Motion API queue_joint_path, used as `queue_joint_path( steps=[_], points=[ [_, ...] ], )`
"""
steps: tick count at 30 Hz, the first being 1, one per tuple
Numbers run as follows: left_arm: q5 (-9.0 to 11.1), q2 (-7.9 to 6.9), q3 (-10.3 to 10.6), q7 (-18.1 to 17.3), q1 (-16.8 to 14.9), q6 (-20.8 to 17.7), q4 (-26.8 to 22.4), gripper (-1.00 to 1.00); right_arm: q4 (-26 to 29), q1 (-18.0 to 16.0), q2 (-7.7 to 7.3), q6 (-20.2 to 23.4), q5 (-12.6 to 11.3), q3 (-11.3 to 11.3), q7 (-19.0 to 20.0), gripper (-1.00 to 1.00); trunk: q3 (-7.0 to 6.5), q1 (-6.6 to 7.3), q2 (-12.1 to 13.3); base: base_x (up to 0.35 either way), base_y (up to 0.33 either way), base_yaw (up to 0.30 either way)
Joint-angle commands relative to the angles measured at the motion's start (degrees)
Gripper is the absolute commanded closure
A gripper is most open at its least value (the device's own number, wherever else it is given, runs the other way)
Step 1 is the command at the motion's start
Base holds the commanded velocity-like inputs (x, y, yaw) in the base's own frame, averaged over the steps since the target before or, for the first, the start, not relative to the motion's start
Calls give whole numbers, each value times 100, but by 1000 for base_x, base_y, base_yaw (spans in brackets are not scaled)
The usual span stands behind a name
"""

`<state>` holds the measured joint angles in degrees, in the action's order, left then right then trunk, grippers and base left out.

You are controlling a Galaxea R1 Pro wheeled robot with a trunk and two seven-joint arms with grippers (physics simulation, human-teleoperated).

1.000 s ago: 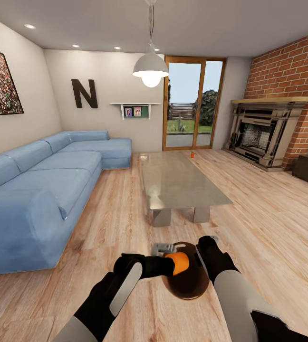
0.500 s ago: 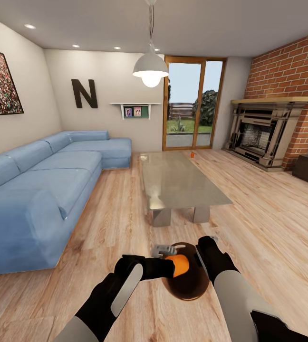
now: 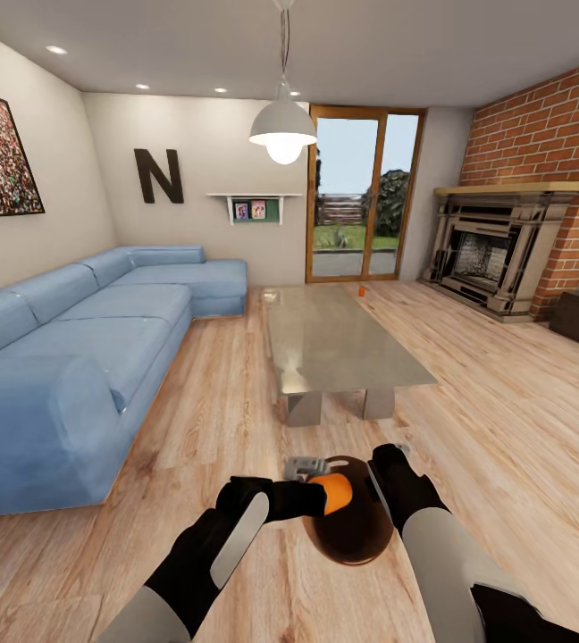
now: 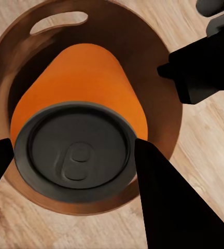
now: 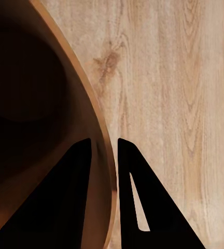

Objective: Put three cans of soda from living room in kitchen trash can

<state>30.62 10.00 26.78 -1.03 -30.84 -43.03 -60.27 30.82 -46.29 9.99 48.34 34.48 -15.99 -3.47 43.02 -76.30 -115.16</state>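
Your left gripper point(image 3: 323, 494) holds one can of soda point(image 3: 335, 494) over the open mouth of the trash can point(image 3: 354, 542), which is held up above the wooden floor point(image 3: 522, 429) just in front of you. In the left wrist view the two fingers point(image 4: 169, 202) press on both sides of the orange can point(image 4: 81, 140), whose dark top with the pull tab faces the camera, and the brown inside of the bin point(image 4: 161, 78) lies behind it (one cut-out handle shows in its wall).

Your right gripper point(image 3: 381, 487) grips the rim of the bin at its right side. In the right wrist view the rim point(image 5: 104, 155) passes between the two fingers point(image 5: 138, 207), one inside the bin and one outside, nearly closed on it.

Another can of soda point(image 3: 362, 290) stands upright on the floor at the far end of the glass coffee table point(image 3: 334, 344), just beyond its right edge, well apart from you. The light-blue sofa point(image 3: 84, 357) runs along the left wall, under the black letter N point(image 3: 158, 176).
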Motion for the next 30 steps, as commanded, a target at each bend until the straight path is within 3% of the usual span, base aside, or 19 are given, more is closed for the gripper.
queue_joint_path(
  steps=[1,16,20,30],
  points=[
    [-12,0,1,-19,-3,9,6,100,3,-3,1,0,-9,7,12,100,-1,0,0,0,0,0],
    [-12,0,23,-20,-87,299,457,100,16,-3,1,9,-98,33,60,100,-1,0,0,0,0,0],
    [-12,0,27,-20,-102,310,476,100,23,-3,1,108,-513,170,66,100,-1,0,0,0,0,0],
    [-12,0,29,-20,-106,336,490,100,31,-3,1,238,-1160,710,70,100,-1,0,0,0,0,0]
  ],
)
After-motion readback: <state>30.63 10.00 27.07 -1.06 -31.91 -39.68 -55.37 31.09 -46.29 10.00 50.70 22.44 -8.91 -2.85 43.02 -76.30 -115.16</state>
